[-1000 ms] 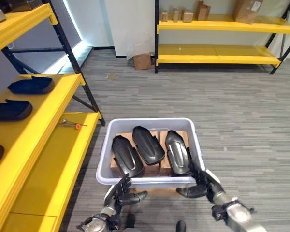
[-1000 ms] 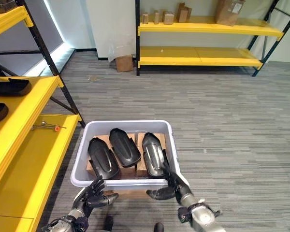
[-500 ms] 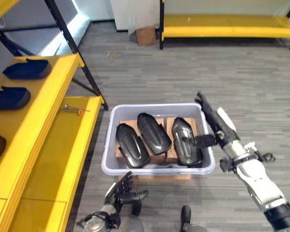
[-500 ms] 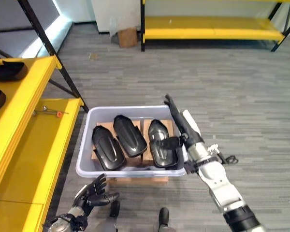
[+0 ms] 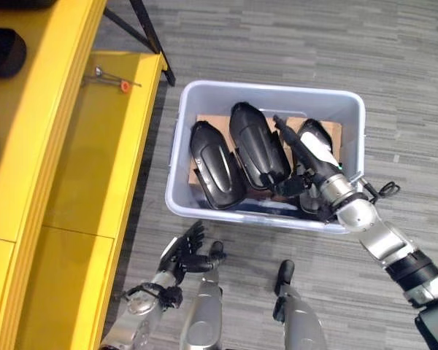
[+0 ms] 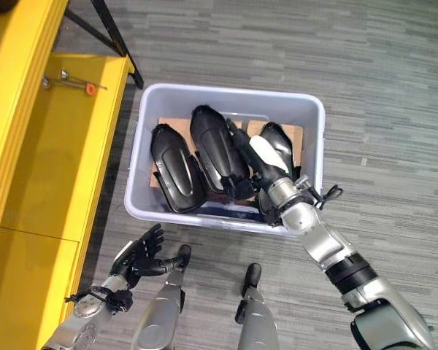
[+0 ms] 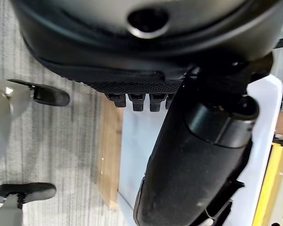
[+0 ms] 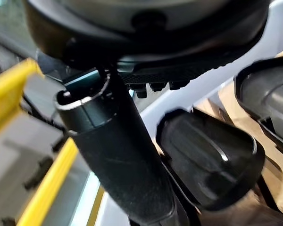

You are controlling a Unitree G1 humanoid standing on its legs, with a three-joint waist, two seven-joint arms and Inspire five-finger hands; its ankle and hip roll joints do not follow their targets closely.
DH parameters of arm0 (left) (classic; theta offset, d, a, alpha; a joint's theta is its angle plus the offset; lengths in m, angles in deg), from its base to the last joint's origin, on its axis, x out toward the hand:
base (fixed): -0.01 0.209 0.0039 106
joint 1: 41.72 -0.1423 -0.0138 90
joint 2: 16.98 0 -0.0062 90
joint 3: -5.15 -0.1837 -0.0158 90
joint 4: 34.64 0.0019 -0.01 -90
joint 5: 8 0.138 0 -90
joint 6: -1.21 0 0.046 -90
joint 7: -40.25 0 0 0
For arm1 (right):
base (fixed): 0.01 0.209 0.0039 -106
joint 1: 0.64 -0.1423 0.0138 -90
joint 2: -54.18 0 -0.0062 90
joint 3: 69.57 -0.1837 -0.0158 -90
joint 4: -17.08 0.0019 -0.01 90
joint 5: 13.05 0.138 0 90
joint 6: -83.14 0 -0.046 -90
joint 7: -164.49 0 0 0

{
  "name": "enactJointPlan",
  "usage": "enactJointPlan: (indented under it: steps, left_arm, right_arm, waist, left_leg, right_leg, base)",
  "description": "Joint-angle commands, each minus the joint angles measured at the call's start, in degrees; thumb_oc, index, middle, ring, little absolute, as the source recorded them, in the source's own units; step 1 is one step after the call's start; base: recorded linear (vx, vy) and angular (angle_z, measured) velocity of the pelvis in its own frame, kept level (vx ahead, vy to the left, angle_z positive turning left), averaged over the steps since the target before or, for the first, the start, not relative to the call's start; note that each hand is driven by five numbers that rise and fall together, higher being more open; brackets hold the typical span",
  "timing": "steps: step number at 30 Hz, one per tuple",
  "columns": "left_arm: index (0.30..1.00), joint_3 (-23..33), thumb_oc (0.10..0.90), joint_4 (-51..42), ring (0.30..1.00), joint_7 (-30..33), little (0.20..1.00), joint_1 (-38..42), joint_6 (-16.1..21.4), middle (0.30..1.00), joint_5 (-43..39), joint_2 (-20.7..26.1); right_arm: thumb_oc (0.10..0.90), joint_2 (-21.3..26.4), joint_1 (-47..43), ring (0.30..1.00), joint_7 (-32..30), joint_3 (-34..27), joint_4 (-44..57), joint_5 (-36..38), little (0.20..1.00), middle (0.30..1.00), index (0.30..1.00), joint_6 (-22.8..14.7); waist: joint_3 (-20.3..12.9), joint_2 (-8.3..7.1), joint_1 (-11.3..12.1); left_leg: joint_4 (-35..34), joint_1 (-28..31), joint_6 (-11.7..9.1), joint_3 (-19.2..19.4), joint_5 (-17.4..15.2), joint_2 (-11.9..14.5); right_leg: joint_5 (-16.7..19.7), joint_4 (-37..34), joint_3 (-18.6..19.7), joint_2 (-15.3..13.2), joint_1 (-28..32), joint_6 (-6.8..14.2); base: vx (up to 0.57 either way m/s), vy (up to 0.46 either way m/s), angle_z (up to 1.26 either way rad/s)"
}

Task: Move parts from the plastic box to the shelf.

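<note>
A pale grey plastic box (image 5: pixel 263 89) stands on a brown support and holds three black shell-shaped parts side by side: a left one (image 5: pixel 215 164), a middle one (image 5: pixel 257 144) and a right one (image 5: pixel 315 133). My right hand (image 5: pixel 310 157) reaches into the box from the near right. It is open, with straight fingers lying along the gap between the middle and right parts and the thumb by the middle part's near end (image 8: pixel 212 155). My left hand (image 5: pixel 182 250) hovers open, fingers spread, just outside the box's near left corner.
A yellow shelf (image 5: pixel 80 153) runs along the left, close to the box. A small tool with an orange tip (image 5: pixel 122 86) lies on its lower board, and dark parts (image 5: pixel 4 52) rest on the upper board. Grey carpet floor (image 5: pixel 409 87) lies to the right.
The camera has tipped down towards the box. My right hand moved from the box's right rim down into the box, over the middle and right parts. The left hand stays near the front left corner.
</note>
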Motion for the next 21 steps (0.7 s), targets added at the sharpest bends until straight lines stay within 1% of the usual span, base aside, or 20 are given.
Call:
enactJointPlan:
  steps: [1, 3, 5, 9, 16, 21]
  left_arm:
    - [1.0, -0.1, 0.9, -4.2, 1.0, 0.7, 1.0, -1.5, 4.6, 1.0, -0.8, 1.4]
    - [1.0, 0.0, 0.9, -4.2, 1.0, 1.0, 1.0, -0.8, 4.8, 1.0, -0.5, 1.5]
    - [1.0, 0.1, 0.9, -4.2, 1.0, 1.1, 1.0, -0.7, 4.8, 1.0, -0.5, 1.6]
    - [1.0, 0.7, 0.9, -4.0, 1.0, 1.7, 1.0, -0.7, 5.1, 1.0, -0.5, 1.8]
    - [1.0, 1.2, 0.9, -4.6, 1.0, 1.8, 1.0, -0.5, 5.5, 1.0, -0.4, 2.1]
    - [1.0, 1.5, 0.9, -4.3, 1.0, 2.2, 1.0, 0.2, 5.6, 1.0, -0.5, 2.0]
  right_arm:
    - [0.9, 3.3, -7.9, 1.0, -1.5, 1.7, 4.3, -2.8, 1.0, 1.0, 1.0, -3.1]
    - [0.9, 4.6, -10.6, 1.0, -0.9, 4.0, 3.8, -4.6, 1.0, 1.0, 1.0, -2.8]
    - [0.9, 4.8, -11.2, 1.0, -0.7, 4.3, 3.7, -4.7, 1.0, 1.0, 1.0, -2.8]
    - [0.9, 6.9, -14.6, 1.0, 0.3, 7.4, 3.5, -7.1, 1.0, 1.0, 1.0, -2.7]
    - [0.9, 9.4, -17.8, 1.0, 0.2, 9.9, 1.2, -12.1, 1.0, 1.0, 1.0, -1.8]
    - [0.9, 10.1, -19.6, 1.0, 0.2, 11.5, -0.9, -14.4, 1.0, 1.0, 1.0, -1.2]
  waist:
    - [-4.9, -1.97, -0.1]
    - [-3.7, -2.12, 0.3]
    - [-3.5, -2.2, 0.4]
    - [-2.2, -2.75, 0.9]
    - [-1.4, -3.08, 1.3]
    - [-0.8, -3.16, 1.5]
  left_leg:
    - [1.8, 0.6, 1.9, 1.7, -1.9, 2.1]
    - [1.8, -0.2, 1.9, 1.3, -1.6, 2.1]
    - [1.8, -0.4, 1.8, 1.3, -1.5, 2.2]
    - [0.7, -0.7, 1.8, 1.1, -0.8, 2.3]
    - [0.2, -1.5, 1.7, 1.0, -0.3, 2.3]
    - [-0.3, -2.1, 1.6, 0.8, 0.1, 2.2]
  right_leg:
    - [-1.2, 5.0, 0.4, -3.6, -2.1, 1.2]
    - [-1.2, 5.4, 0.1, -3.6, -2.6, 1.1]
    - [-1.2, 5.5, 0.1, -3.6, -2.8, 1.1]
    - [-1.0, 5.8, 0.0, -3.3, -3.9, 1.0]
    - [-0.8, 5.6, -0.4, -3.4, -4.5, 1.0]
    - [-0.7, 5.5, -0.7, -3.4, -5.2, 1.1]
  base:
    - [-0.04, -0.012, 0.01]
    - [-0.05, -0.022, 0.01]
    - [-0.02, -0.006, 0.0]
    - [-0.02, -0.005, 0.01]
    - [0.0, 0.0, 0.0]
    - [0.0, -0.005, 0.03]
